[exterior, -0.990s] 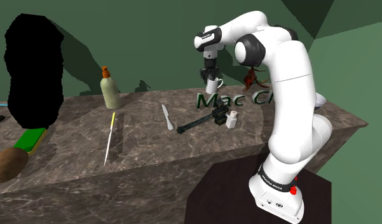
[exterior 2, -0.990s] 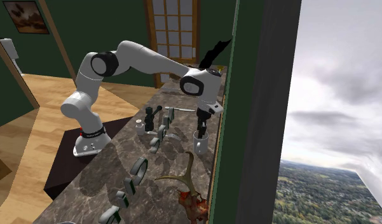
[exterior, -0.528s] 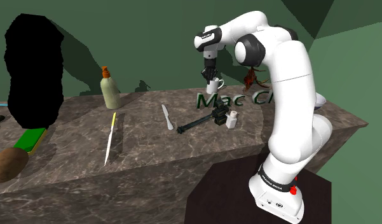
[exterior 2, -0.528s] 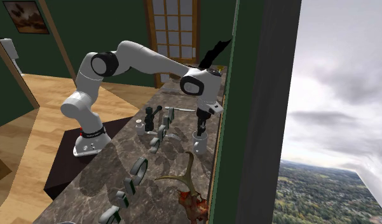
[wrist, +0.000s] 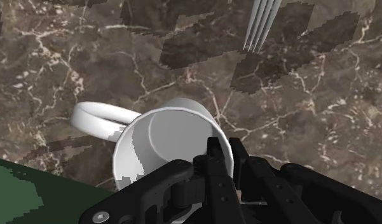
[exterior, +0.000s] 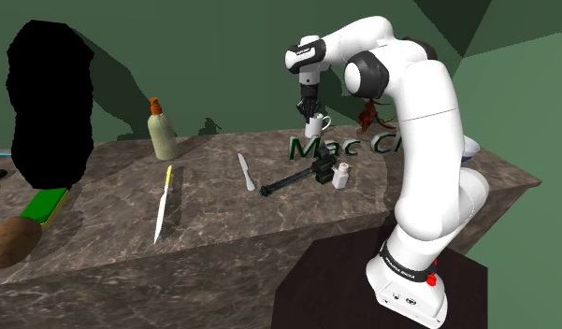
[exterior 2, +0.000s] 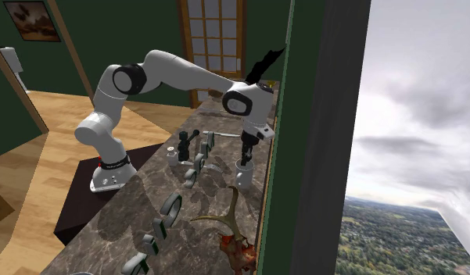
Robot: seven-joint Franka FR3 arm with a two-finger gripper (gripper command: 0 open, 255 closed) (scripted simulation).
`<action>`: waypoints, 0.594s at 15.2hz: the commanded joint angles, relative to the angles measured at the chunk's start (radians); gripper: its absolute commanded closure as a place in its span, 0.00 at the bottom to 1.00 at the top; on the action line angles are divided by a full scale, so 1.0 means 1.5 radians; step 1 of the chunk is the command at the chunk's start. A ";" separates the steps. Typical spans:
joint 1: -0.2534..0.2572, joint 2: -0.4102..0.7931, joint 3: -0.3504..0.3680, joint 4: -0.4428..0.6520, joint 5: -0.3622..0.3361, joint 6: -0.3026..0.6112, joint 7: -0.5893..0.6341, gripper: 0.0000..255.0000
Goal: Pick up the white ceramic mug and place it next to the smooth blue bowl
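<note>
Mug [exterior: 317,122], white, still stands on the back of the marble desk [exterior: 223,215], fingers [wrist: 216,167] clenched across its rim, one inside, one outside, handle free, apparently for transport.

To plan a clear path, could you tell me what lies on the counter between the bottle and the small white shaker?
In the shoulder view, a pale knife and a long black tool lie between the bottle and the shaker.
</note>
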 commanded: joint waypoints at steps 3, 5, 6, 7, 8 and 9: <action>-0.002 -0.005 -0.002 0.033 -0.002 -0.018 -0.001 1.00; -0.003 -0.008 -0.003 0.047 -0.002 -0.034 -0.001 1.00; -0.003 -0.008 -0.003 0.055 -0.003 -0.042 -0.001 1.00; -0.004 -0.009 -0.004 0.062 -0.003 -0.051 -0.001 1.00; -0.004 -0.010 -0.004 0.070 -0.003 -0.060 -0.001 1.00; -0.005 -0.010 -0.005 0.079 -0.003 -0.068 -0.001 1.00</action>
